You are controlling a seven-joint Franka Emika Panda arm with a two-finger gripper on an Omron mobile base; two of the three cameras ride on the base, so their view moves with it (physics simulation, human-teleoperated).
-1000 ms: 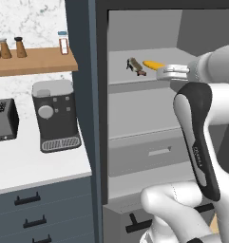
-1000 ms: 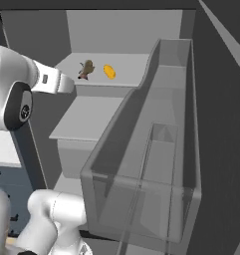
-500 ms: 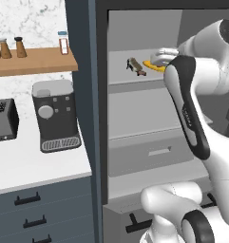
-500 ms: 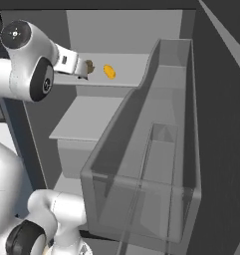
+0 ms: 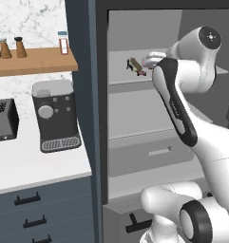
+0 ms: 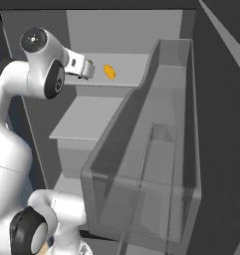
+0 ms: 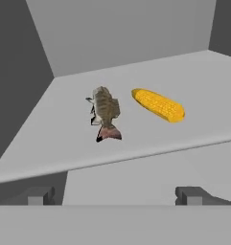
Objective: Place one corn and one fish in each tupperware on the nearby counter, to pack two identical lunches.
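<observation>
A brown-grey fish (image 7: 106, 111) and a yellow corn cob (image 7: 158, 104) lie side by side on a grey fridge shelf (image 7: 54, 143), fish left of corn in the hand view. My gripper (image 7: 115, 195) is open, level with the shelf's front edge and a short way back from both, touching neither. From the left base the fish (image 5: 134, 65) shows just left of my gripper (image 5: 148, 60). From the right base the corn (image 6: 109, 71) lies just right of my gripper (image 6: 86, 69). The white counter (image 5: 25, 168) is at the left. The tupperware is out of view.
A coffee machine (image 5: 56, 114) and a toaster (image 5: 2, 121) stand on the counter under a wooden wall shelf (image 5: 35, 60) with bottles. The open fridge door's clear bins (image 6: 156, 149) stand close on the right. A lower fridge shelf and a drawer (image 5: 149, 153) sit below.
The arm has folded upward and the hand has moved in toward the shelf, closer to the fish and corn. The jaws have stayed open; fish and corn have not moved.
</observation>
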